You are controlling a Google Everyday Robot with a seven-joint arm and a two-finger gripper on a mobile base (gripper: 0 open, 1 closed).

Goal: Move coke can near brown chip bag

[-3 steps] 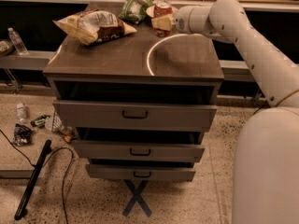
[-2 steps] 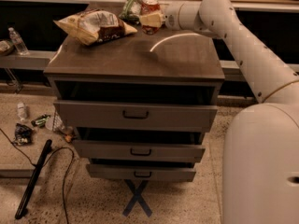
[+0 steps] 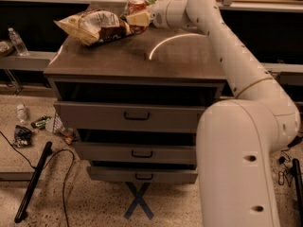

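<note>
gripper (image 3: 138, 17) over cabinet top (image 3: 118, 60), seemingly rear

A brown cabinet (image 3: 94, 60) with three part-open drawers (image 3: 137, 116) carries the load. The chip bag (image 3: 97, 26) lies crumpled on the top's back left corner. Just to its right, at the back edge, the gripper (image 3: 138, 19) is at the can (image 3: 136, 4); whether the can rests on the top cannot be told. A pale arc (image 3: 165, 40) shows on the bare wood near the middle. On the speckled floor (image 3: 94, 207) below lie a blue tape cross (image 3: 138, 201), a black pole (image 3: 33, 181), a cable (image 3: 66, 174) and a small bottle (image 3: 21, 112).
</note>
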